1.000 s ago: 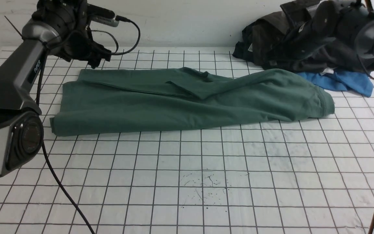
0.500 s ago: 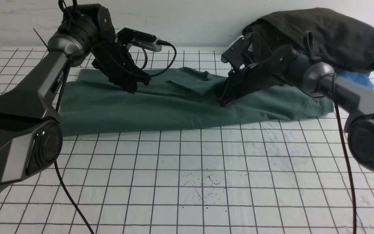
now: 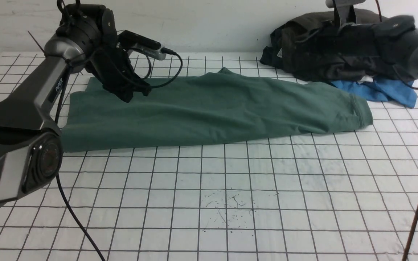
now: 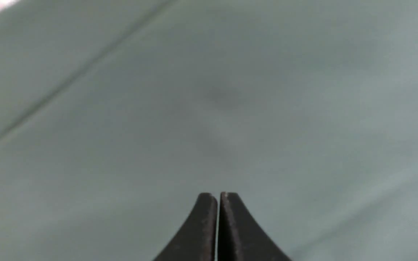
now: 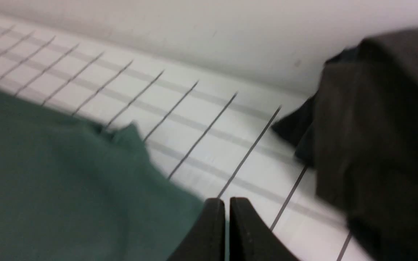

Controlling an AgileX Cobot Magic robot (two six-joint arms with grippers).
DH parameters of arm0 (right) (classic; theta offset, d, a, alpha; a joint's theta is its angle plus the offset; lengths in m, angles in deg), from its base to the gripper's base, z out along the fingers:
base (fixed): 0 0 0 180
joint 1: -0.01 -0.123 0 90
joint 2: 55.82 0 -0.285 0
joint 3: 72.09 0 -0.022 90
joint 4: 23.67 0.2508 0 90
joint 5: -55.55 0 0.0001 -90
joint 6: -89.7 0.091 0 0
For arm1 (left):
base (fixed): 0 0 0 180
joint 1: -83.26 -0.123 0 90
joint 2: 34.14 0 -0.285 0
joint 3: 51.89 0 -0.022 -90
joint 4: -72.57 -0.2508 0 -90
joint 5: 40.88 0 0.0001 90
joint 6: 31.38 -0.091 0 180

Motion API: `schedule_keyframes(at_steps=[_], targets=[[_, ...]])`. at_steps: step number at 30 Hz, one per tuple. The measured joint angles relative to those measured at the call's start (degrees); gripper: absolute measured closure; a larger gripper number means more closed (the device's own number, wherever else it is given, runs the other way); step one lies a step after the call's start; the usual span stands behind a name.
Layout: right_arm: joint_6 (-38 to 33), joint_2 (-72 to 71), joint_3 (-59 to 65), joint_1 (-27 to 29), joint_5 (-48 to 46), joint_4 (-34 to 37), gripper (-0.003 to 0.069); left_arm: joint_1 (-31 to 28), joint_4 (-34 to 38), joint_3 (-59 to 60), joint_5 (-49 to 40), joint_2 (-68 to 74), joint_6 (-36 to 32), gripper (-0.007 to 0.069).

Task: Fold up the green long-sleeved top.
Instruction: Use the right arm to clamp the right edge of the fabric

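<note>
- Muted dark-green cotton top [image 3: 194, 112] lies long across the white gridded worktop [image 3: 230, 188]!
- Left gripper [image 4: 218, 197], over it: pressed together!
- Right gripper [image 5: 228, 203]: pressed together too!

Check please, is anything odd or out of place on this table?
Nothing is spilled. Black marks, like scratches or stains, break the clean grid on the white table, near its middle. Also, the bright blue cloth looks untidy, crumpled and partly under the dark garment heap.
</note>
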Motion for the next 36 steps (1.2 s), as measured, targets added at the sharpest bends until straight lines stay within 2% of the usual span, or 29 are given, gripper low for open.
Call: schedule_keyframes(at_steps=[1, 3, 4, 5, 8, 10, 11, 13, 14, 15, 17, 18, 21, 22, 24, 25, 28, 30, 31, 33, 36], targets=[[0.83, -0.08, 0.00, 0.00, -0.83, -2.21, 0.0645, 0.00, 0.00, 0.00, 0.00, 0.00, 0.00, 0.0632], [9.77, 0.02, 0.00, -0.53, -10.30, -14.81, 0.0643, -2.05, -2.34, 0.00, 0.00, 0.00, 1.00, 0.0632], [10.53, 0.10, 0.00, -0.53, -11.01, -15.92, 0.0643, -2.05, -2.50, 0.00, 0.00, 0.00, 1.00, 0.0632], [18.05, 1.12, 0.06, -1.00, -16.93, -25.98, 0.0643, -3.83, -4.42, 0.00, 0.00, 0.00, 1.19, 0.0632], [23.29, 1.89, 0.11, -1.18, -20.17, -34.31, 0.0642, -5.28, -6.91, 0.00, 0.00, 0.22, 1.26, 0.0632], [31.28, 1.89, -0.64, -1.42, -20.73, -42.13, 0.0640, -7.51, -9.94, 0.00, 0.55, 0.56, 2.14, 0.0632], [31.90, 1.89, -0.89, -1.42, -20.82, -42.80, 0.0640, -7.85, -10.33, 0.00, 0.56, 0.56, 2.26, 0.0632], [39.55, 1.89, -3.10, -1.35, -22.53, -51.03, 0.0636, -9.70, -12.24, 0.00, 0.74, 0.56, 3.82, 0.0632], [40.07, 1.89, -3.10, -1.36, -22.73, -51.56, 0.0636, -9.85, -12.24, 0.00, 0.74, 0.56, 3.95, 0.0632], [43.72, 1.89, -5.84, -1.26, -23.56, -54.98, 0.0629, -11.01, -12.79, 0.00, 0.51, 0.25, 4.87, 0.0632], [44.86, 1.89, -7.77, -1.19, -23.61, -56.20, 0.0620, -11.45, -12.78, 0.06, 0.18, -0.02, 5.36, 0.0632], [45.98, 1.55, -9.57, -0.99, -23.61, -55.67, 0.0590, -11.98, -11.98, 0.06, 0.05, -0.84, 5.95, 0.0632], [46.11, 0.73, -10.32, -0.31, -23.75, -49.33, 0.0495, -12.25, -5.89, 0.06, -0.09, -3.07, 5.22, 0.0632], [46.11, 0.66, -10.32, -0.24, -23.75, -48.89, 0.0486, -12.25, -4.65, 0.06, -0.09, -3.25, 5.07, 0.0632], [45.99, 0.60, -9.93, 0.03, -23.81, -46.25, 0.0396, -12.25, 2.03, 0.06, -0.20, -5.25, 3.27, 0.0632], [46.10, 0.72, -9.12, 0.03, -23.81, -46.52, 0.0307, -12.25, 8.43, 0.06, -0.43, -7.25, 1.61, 0.0632], [46.97, 0.89, -7.71, 0.18, -24.09, -50.14, 0.0141, -11.89, 17.10, 0.06, -0.84, -11.77, -0.35, 0.0632], [47.69, 0.89, -7.30, 0.68, -24.15, -52.18, 0.0063, -11.48, 20.21, 0.06, -0.89, -15.22, -0.70, 0.0632], [47.76, 0.89, -7.30, 0.75, -24.15, -52.18, 0.0056, -11.41, 20.21, 0.06, -0.89, -15.61, -0.73, 0.0632], [48.68, 0.89, -7.28, 2.42, -24.15, -51.65, -0.0003, -10.25, 21.07, 0.43, -0.90, -20.77, -0.84, 0.0632], [48.95, 1.46, -7.23, 4.86, -24.15, -47.89, -0.0013, -8.55, 20.86, 4.30, -0.95, -27.50, -0.89, 0.0632]])
